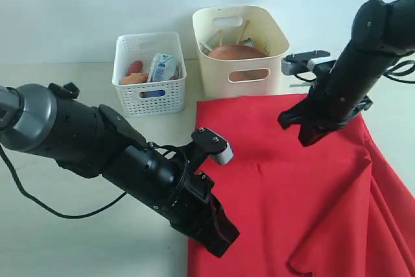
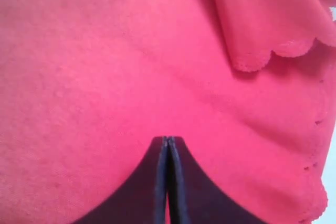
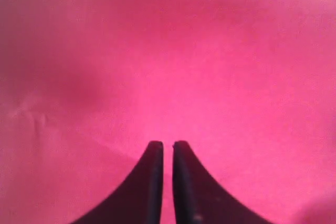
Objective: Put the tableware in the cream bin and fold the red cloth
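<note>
A pale table [image 1: 65, 244] stands against a plain white wall. At its back edge are a white basket [image 1: 150, 98] of food and, to its right, the cream bin [image 1: 214, 72], which holds a brown plate [image 1: 235, 52] and some other pieces too hidden to name. No tableware shows on the bare table, so that half of the task looks done.

The red cloth [image 1: 311, 205] covers the right front part of the table, its back edge just before the bin. It lies mostly flat. Its right side is rumpled, and a scalloped flap is turned over there. No clean fold shows yet, so the folding seems barely begun.

The left gripper [image 2: 167, 141] rests at the cloth's left edge near the table's front, its jaws pressed together. Whether they pinch fabric cannot be told. The right gripper [image 3: 168, 144] is low over the cloth near its back edge, with only a thin slit between the jaws. Whether it nips the cloth cannot be told either.
</note>
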You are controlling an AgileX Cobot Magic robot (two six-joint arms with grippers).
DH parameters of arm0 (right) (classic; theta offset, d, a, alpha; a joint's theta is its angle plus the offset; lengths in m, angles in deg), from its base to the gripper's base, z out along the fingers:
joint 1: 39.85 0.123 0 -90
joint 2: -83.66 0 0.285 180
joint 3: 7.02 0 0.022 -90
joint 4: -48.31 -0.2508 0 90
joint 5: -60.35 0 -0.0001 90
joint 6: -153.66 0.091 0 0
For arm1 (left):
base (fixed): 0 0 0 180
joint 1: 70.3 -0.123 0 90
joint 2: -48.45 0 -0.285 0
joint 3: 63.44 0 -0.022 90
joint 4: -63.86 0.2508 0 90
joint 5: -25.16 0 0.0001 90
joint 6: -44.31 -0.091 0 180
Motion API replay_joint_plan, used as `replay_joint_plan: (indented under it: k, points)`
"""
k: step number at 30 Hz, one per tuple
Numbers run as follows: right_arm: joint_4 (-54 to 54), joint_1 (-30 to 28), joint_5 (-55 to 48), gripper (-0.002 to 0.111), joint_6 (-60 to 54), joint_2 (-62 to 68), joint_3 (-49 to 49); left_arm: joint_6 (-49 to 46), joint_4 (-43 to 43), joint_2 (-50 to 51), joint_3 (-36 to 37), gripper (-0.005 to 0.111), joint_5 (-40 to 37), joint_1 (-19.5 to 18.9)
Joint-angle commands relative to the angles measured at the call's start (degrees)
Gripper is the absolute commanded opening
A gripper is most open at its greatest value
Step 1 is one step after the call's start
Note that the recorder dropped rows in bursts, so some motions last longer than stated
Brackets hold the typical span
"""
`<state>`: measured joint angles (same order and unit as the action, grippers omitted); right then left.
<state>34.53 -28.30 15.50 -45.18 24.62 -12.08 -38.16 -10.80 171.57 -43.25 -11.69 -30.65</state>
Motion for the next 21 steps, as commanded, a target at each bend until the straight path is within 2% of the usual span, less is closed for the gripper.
replay_joint_plan:
  k: [1, 3, 7, 12, 17, 21]
  points:
    - [-0.54, 0.79, 2.65, 0.006, -1.61, -0.37, -7.16, 1.80, -0.45, 1.39, 0.18, 0.000, -0.10, 0.39]
    - [0.40, 0.79, 3.83, 0.006, -1.49, -0.37, -10.45, 2.41, -0.47, 2.37, 0.18, 0.000, -0.20, 0.39]
    - [11.00, 0.79, 0.29, 0.006, 10.66, -3.39, -18.81, 7.71, -0.47, 2.65, 0.18, 0.000, 1.11, 0.27]
    - [11.09, 0.79, -0.50, 0.006, 13.14, -13.41, -24.55, 9.32, -0.47, 2.65, 0.18, 0.000, 1.65, 0.27]
    - [12.42, 0.79, -2.55, 0.004, 16.01, -16.58, -31.81, 9.97, -0.47, 2.65, 0.18, 0.000, 2.35, 0.27]
    - [23.65, 0.79, -8.24, 0.004, 30.12, -16.96, -35.52, 10.50, -0.47, 2.65, 0.18, 0.000, 2.32, 0.27]
